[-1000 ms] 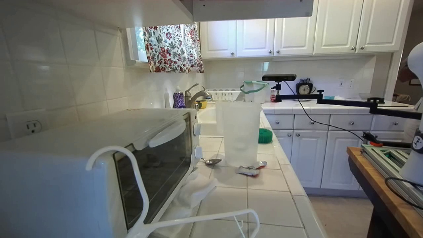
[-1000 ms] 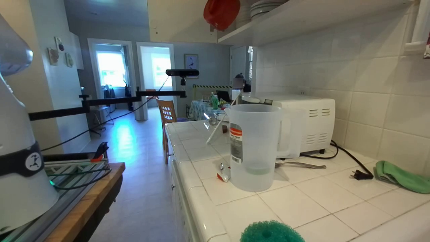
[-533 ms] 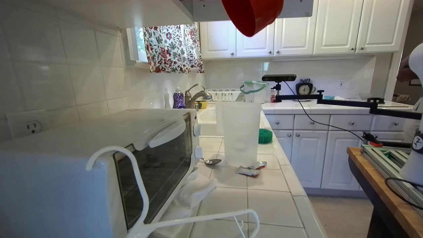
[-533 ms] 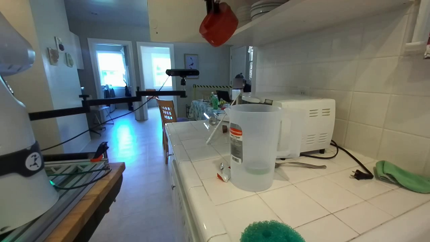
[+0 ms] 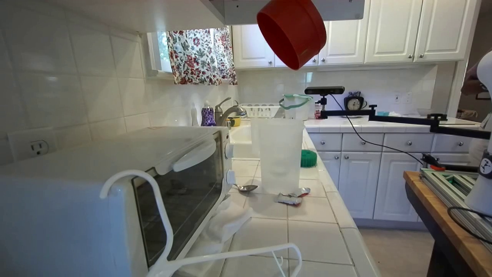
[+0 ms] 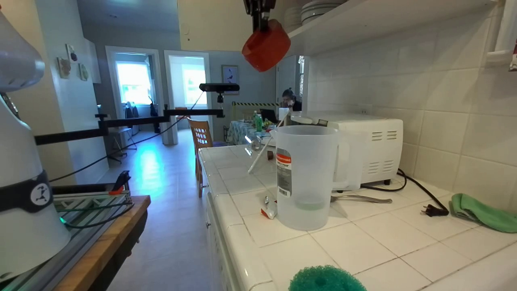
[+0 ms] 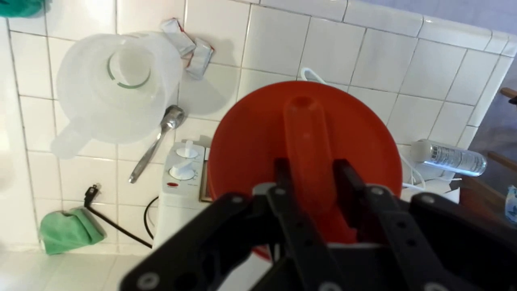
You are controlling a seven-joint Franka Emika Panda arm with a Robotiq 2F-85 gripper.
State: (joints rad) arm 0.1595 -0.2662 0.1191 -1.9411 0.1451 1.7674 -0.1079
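Noted white oven [image 6: 381,148] on tiled desk [image 5: 319,238], with tilted hanger [image 5: 230,254] before its door [image 5: 194,182]. Found spoon [image 7: 150,151] lying near oven knobs [image 7: 181,171], with two packets [image 7: 177,38] close to its bowl [image 7: 173,116]. Logged loose plug [image 6: 438,210] near green cloth [image 6: 486,214], green scrubber [image 5: 308,158] near desk edge, purple bottle [image 5: 208,116] by faucet [image 5: 219,116], and black clock [image 5: 353,103] farther back.

Exterior views face opposite ways along the countertop [image 6: 363,242], sharing the red container [image 6: 266,47]; wrist view looks down, apparently steeply.
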